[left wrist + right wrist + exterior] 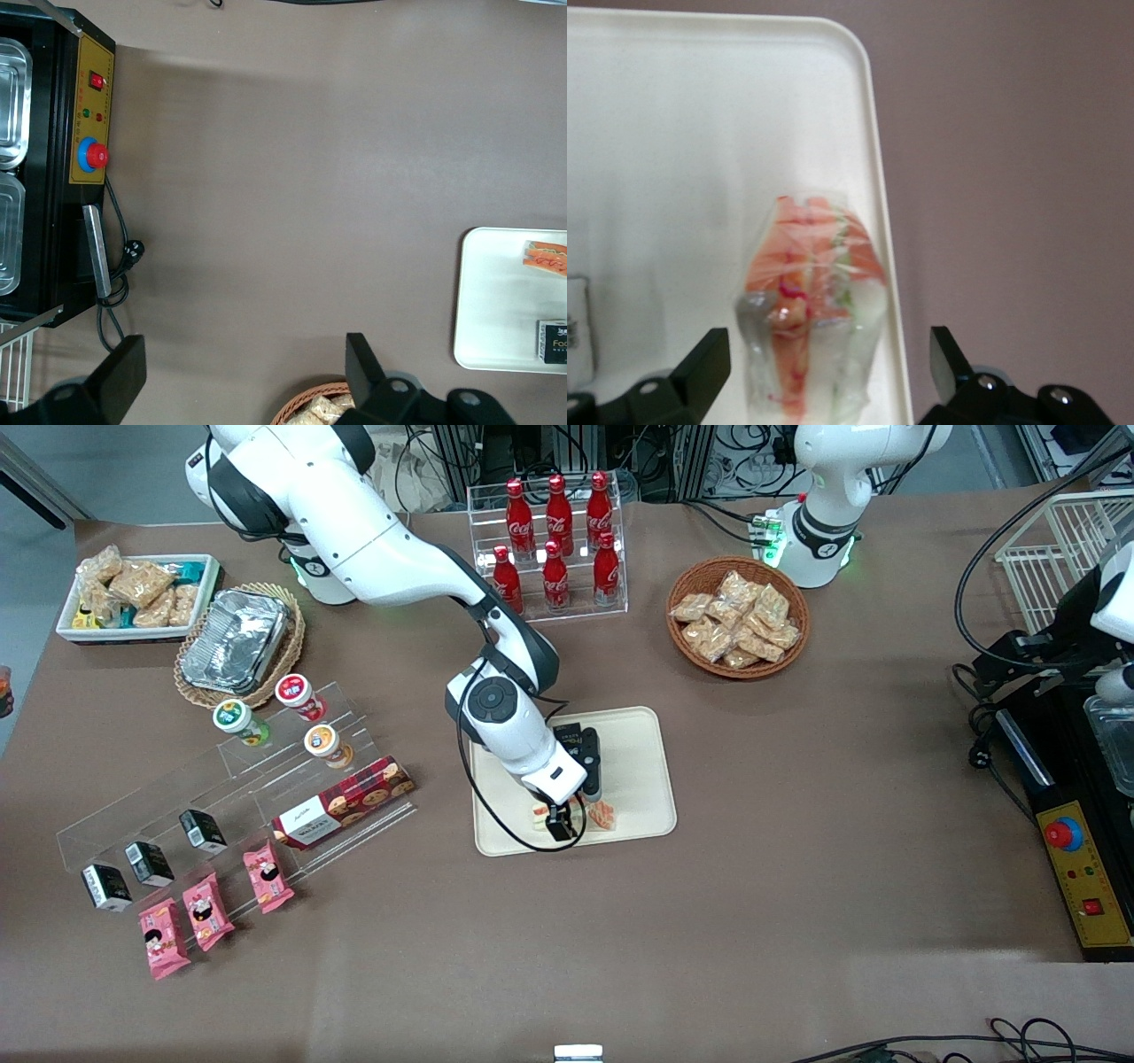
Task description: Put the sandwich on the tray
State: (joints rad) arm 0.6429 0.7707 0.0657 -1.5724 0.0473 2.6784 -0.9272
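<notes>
The sandwich (811, 310), a clear-wrapped wedge with pale bread and orange-red filling, lies on the beige tray (673, 133) close to its rim. My right gripper (826, 359) is open, with one black finger on each side of the sandwich and a gap to each. In the front view the gripper (562, 825) hangs over the part of the tray (638, 762) nearest the camera and partly hides the sandwich (602, 815). The left wrist view also shows the tray (496, 301) and the sandwich (545, 257).
A small black packet (551, 341) also lies on the tray. A wicker basket of snacks (737, 617) and a rack of cola bottles (556, 540) stand farther from the camera. A clear stepped shelf with the red cookie box (344, 801) and pink packets (204, 911) is toward the working arm's end.
</notes>
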